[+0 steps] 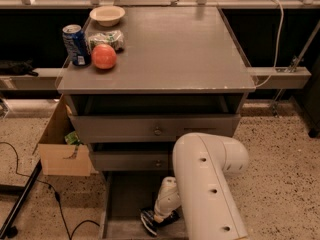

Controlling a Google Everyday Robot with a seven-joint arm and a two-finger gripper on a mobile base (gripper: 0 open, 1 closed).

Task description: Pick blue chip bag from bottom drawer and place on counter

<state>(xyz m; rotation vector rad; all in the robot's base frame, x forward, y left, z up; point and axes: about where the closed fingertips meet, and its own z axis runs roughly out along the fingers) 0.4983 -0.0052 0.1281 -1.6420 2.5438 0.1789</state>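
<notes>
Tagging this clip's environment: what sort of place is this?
Probably a lab or workshop test area, not a home kitchen: speckled terrazzo floor with a loose black cable, and an open brown cardboard box beside the grey three-drawer cabinet. The robot's gripper is down in the open bottom drawer.

One close view, high behind the arm (210,184), looks down over the counter (170,44) — gripper (155,221) low in the bottom drawer (126,199).
</notes>
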